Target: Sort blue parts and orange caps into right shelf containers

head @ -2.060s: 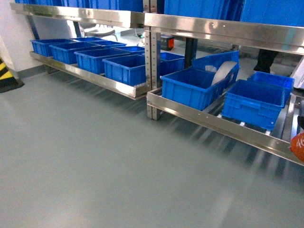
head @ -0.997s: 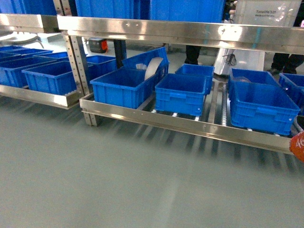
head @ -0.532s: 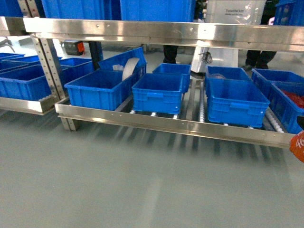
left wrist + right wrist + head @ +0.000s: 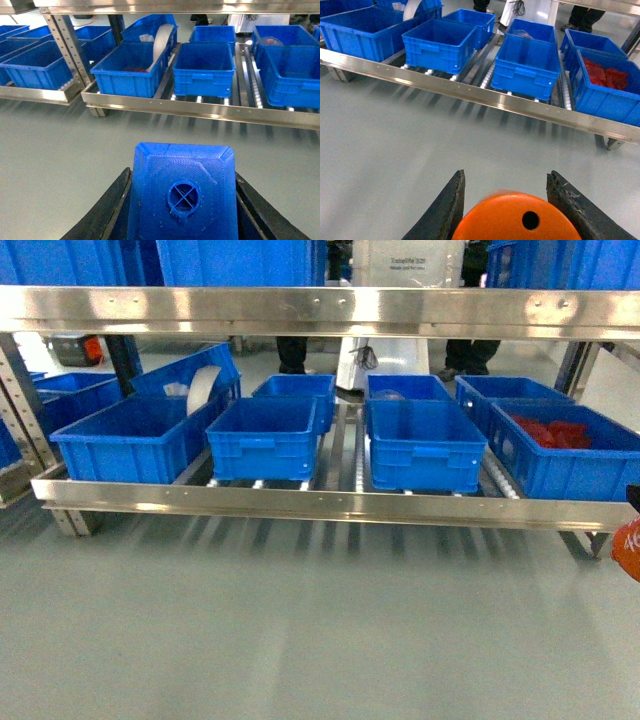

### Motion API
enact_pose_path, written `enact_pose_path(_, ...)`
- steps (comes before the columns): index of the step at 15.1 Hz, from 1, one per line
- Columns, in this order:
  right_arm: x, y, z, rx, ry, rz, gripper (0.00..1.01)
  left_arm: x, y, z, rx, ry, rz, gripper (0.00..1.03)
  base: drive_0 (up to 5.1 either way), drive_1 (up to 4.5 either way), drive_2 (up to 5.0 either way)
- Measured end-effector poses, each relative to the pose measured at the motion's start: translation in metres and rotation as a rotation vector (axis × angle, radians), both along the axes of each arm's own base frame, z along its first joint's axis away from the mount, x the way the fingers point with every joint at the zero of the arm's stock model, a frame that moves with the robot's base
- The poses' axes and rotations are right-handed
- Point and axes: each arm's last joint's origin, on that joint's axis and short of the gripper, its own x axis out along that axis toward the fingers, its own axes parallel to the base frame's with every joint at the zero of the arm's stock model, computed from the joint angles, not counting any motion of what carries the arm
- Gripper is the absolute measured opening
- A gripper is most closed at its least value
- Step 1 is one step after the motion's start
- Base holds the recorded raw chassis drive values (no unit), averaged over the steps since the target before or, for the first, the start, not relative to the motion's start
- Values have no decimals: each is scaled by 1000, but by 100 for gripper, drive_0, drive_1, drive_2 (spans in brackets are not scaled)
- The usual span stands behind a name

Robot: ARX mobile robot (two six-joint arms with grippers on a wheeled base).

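In the left wrist view a blue part (image 4: pixel 182 200) with a round cross-marked dimple fills the space between the black fingers of my left gripper (image 4: pixel 182 172), which is shut on it above the grey floor. My right gripper (image 4: pixel 506 174) is shut on an orange cap (image 4: pixel 517 220); the cap also shows at the head view's right edge (image 4: pixel 630 550). The right shelf containers sit in a row on the low steel shelf ahead: a blue crate (image 4: pixel 262 452), a second one (image 4: pixel 425 455), and one holding red pieces (image 4: pixel 560 472). Both grippers are well short of them.
A steel shelf rail (image 4: pixel 330 502) runs in front of the crates and an upper shelf beam (image 4: pixel 320 310) crosses above them. A larger crate (image 4: pixel 130 455) with a white curved piece stands at the left. People's legs show behind the shelf. Grey floor (image 4: pixel 300 630) lies between me and the shelf.
The head view has shifted rightward along the shelving: the left shelf has slid out of view and the right shelf now stands centred and square-on. The orange cap stays at the right edge.
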Motion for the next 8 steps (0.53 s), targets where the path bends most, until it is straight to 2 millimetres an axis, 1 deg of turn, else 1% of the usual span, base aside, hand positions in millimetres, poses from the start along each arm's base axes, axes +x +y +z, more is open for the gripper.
enact_pose_path(1,0,0,0,0,-2,-2,43,0,-1,0,-1,0,-8,45,0,0,0)
enact_pose_path(4,0,0,1,1,-5,-1,43,0,0,1,-1,-6,-2,45,-299,498,-193)
enact_pose_path(8,0,0,0,0,-1,0,43,-1,1,1,1,-5,7,45,-1,404,-405)
